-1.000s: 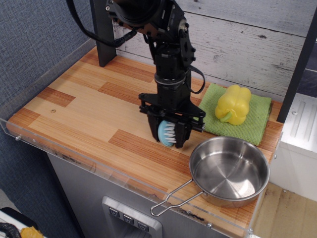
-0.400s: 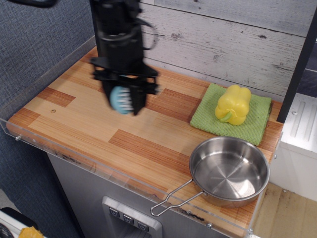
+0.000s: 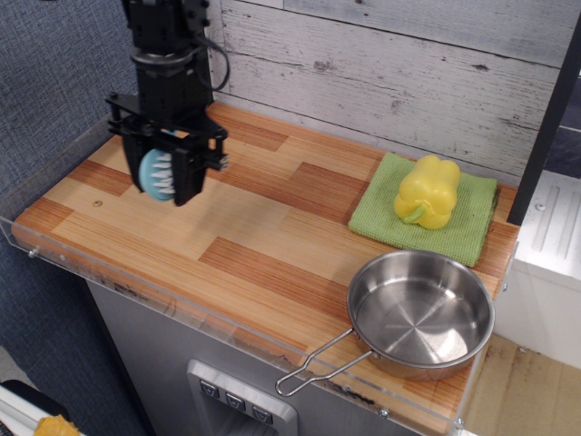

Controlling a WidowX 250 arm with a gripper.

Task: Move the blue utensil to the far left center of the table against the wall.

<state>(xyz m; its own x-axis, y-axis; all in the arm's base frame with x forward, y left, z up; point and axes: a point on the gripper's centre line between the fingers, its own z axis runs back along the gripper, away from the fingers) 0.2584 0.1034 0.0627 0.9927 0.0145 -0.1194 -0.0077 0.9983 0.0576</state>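
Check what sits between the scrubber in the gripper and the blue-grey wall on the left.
Nothing but bare table planks and the clear acrylic rim. The gripper holds the blue utensil short of the wall, per the single view.

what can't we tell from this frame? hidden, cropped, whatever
- Blue utensil: only its nubbed head shows; the gripper fingers hide the handle and loop.
- Height of the utensil above the table: a single view does not settle whether it touches.
- Arm: upper part cut off by the top edge.
- Green cloth: the yellow pepper covers its middle.
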